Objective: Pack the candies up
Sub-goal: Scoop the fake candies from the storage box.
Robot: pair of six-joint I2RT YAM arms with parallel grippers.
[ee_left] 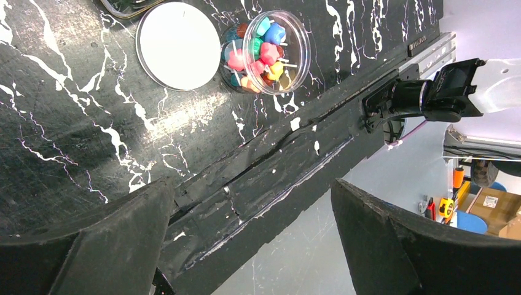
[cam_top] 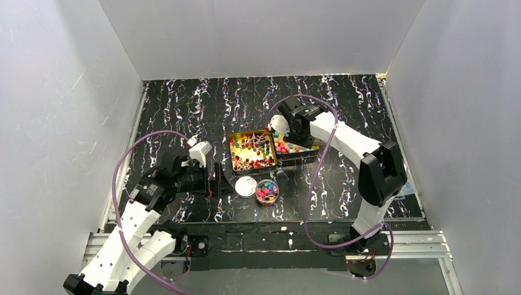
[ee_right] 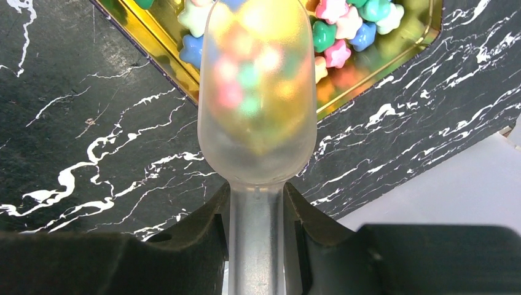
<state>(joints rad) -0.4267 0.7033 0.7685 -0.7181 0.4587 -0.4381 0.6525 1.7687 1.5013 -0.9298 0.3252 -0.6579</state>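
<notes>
Star-shaped pink, green, yellow and blue candies (ee_right: pixel 344 40) lie in a gold tin (ee_right: pixel 393 58). Over that tin my right gripper (ee_right: pixel 256 212) is shut on the handle of a frosted clear scoop (ee_right: pixel 257 92), and coloured candies show through its bowl. From above, the right gripper (cam_top: pixel 287 126) holds the scoop (cam_top: pixel 279 125) at the far end of the right tin (cam_top: pixel 305 152). A second gold tin (cam_top: pixel 234 149) holds small lollipops (cam_top: pixel 253 153). A small clear jar (ee_left: pixel 270 46) has candies in it. My left gripper (ee_left: pixel 252 239) stands open and empty, near the table's front edge.
The jar's white round lid (ee_left: pixel 178 46) lies flat beside the jar (cam_top: pixel 266 192), in front of the tins. White walls enclose the black marbled table (cam_top: pixel 184 117). A purple cable (cam_top: pixel 313 184) loops over the table by the right arm.
</notes>
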